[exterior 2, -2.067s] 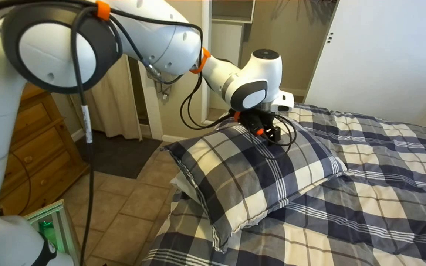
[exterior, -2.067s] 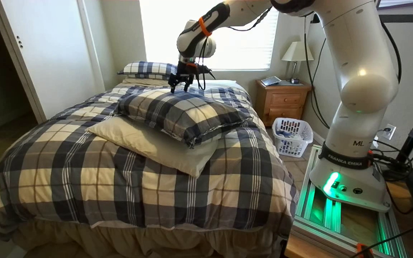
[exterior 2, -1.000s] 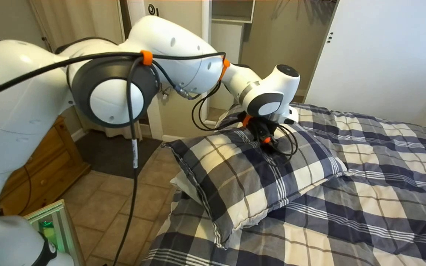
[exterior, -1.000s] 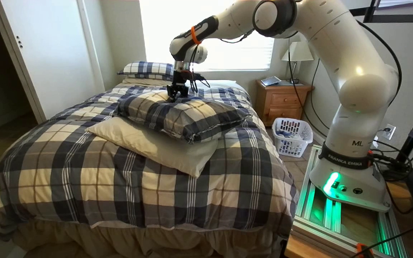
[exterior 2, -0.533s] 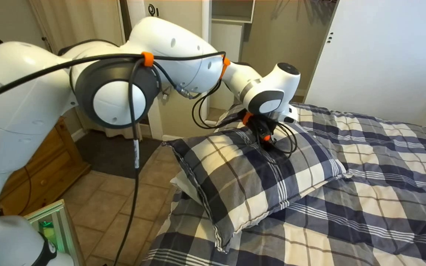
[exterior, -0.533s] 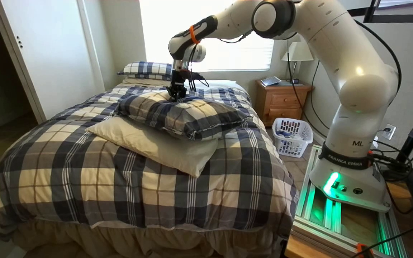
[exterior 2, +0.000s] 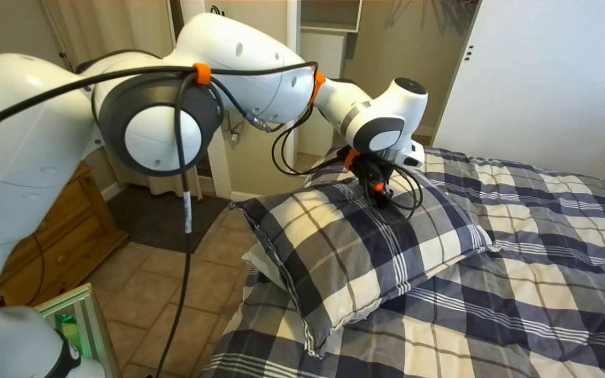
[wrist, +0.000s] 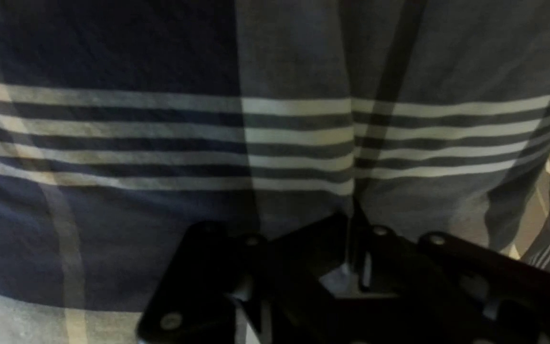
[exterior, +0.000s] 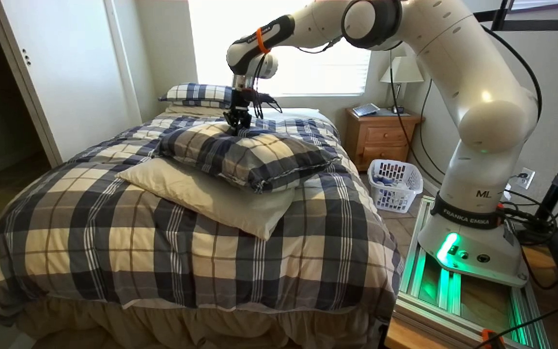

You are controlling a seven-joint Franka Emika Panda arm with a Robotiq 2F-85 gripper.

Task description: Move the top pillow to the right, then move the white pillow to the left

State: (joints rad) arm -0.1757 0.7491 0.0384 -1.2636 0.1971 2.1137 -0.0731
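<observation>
We find the gripper (wrist: 349,224) pinching a fold of the top pillow (exterior: 259,155). In the wrist view its fingers (wrist: 322,236) come nearly together, low in the frame and a little right of the middle, and a crease in the cloth runs straight up from between them. In both exterior views it points down into the upper side of that pillow.

We see the top pillow near the middle of the frame, tilted on the white pillow (exterior: 206,194), which juts out below it and to its left. Both lie on the bed (exterior: 153,252). In an exterior view with a dresser (exterior 2: 66,231) at the left, we make out only a pale corner of the white pillow, under the top pillow's left edge; there the arm (exterior 2: 244,63) reaches in from the left.

More pillows (exterior: 199,93) lie at the bed's far end, left of upper centre. Toward the right we see a nightstand (exterior: 386,135) bearing a lamp (exterior: 402,70), and near it on the floor a basket (exterior: 397,199).
</observation>
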